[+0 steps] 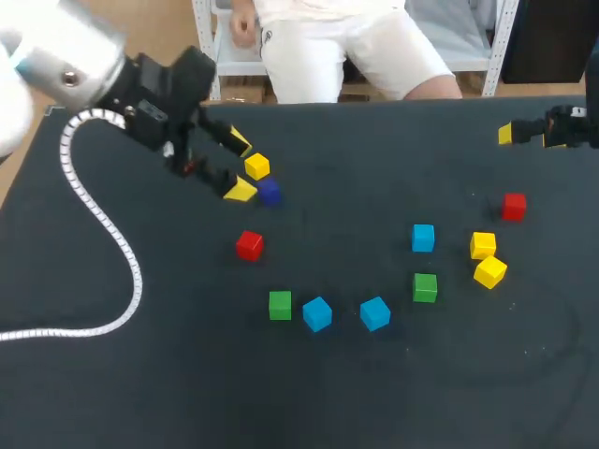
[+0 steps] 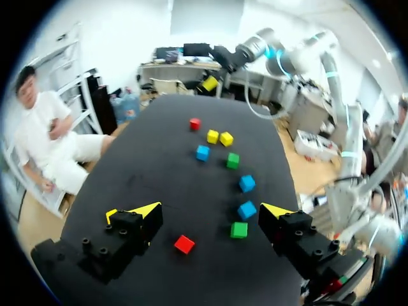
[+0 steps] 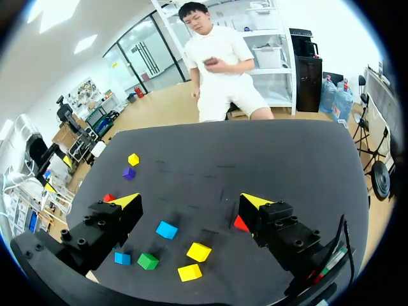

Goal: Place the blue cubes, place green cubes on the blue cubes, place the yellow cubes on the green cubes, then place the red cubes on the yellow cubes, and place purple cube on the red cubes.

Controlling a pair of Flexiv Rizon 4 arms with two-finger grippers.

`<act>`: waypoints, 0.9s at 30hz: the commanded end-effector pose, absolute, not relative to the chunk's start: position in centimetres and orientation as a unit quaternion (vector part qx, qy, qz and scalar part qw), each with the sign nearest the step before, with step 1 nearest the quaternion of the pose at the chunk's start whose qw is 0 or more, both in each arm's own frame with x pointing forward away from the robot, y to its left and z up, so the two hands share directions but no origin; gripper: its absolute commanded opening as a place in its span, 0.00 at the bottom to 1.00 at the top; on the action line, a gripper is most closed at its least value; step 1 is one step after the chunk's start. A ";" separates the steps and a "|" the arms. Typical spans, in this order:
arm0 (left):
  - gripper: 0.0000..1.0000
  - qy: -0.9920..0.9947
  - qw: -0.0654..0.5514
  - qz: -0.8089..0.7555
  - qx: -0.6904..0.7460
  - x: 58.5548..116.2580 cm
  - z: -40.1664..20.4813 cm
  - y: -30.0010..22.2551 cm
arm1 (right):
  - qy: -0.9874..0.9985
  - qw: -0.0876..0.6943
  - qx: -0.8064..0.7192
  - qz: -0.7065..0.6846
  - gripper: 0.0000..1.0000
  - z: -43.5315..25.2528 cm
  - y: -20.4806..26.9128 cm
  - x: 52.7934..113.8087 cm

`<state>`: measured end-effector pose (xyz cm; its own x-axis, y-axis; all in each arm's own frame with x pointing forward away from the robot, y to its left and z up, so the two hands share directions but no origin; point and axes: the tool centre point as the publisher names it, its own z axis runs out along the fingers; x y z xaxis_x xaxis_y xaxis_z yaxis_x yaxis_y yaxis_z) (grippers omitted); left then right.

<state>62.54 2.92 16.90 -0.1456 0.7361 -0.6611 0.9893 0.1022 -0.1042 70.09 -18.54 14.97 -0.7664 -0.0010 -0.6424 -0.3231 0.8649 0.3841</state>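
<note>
Your left fingers (image 1: pixel 241 190) are hanging spread and empty at the upper left of the head view, just beside a yellow cube (image 1: pixel 256 166) and the purple cube (image 1: pixel 270 193). Your right fingers (image 1: pixel 505 134) are standing released at the upper right edge. Blue cubes (image 1: pixel 316 313), green cubes (image 1: pixel 280 305), red cubes (image 1: pixel 249 245) and two more yellow cubes (image 1: pixel 483 245) are lying singly across the black table (image 1: pixel 421 393).

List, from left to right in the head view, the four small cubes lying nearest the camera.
left green cube → left blue cube → right blue cube → right green cube
</note>
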 end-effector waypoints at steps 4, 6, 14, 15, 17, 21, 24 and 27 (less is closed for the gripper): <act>1.00 0.589 0.121 -0.290 0.744 64.7 13.7 3.6 | 0.908 0.330 -0.088 0.243 1.00 15.0 -18.5 70.0; 1.00 0.603 0.121 -0.300 0.730 64.9 13.1 4.4 | 0.908 0.330 -0.088 0.243 1.00 15.0 -18.5 70.0; 1.00 0.669 0.140 -0.290 0.670 66.4 12.4 5.6 | 0.908 0.330 -0.088 0.243 1.00 15.0 -18.5 70.0; 1.00 0.679 0.147 -0.287 0.659 66.8 12.2 5.9 | 0.908 0.330 -0.088 0.243 1.00 15.0 -18.5 70.0; 1.00 0.685 0.162 -0.282 0.651 67.0 12.1 5.9 | 0.908 0.330 -0.088 0.243 1.00 15.0 -18.5 70.0; 1.00 0.694 0.178 -0.275 0.641 66.9 11.8 5.2 | 0.908 0.330 -0.088 0.243 1.00 15.0 -18.5 70.0; 1.00 0.706 0.195 -0.271 0.625 66.7 11.6 4.9 | 0.908 0.330 -0.088 0.243 1.00 15.0 -18.5 70.0; 1.00 0.716 0.215 -0.270 0.607 66.7 11.4 4.3 | 0.908 0.330 -0.088 0.243 1.00 15.0 -18.5 70.0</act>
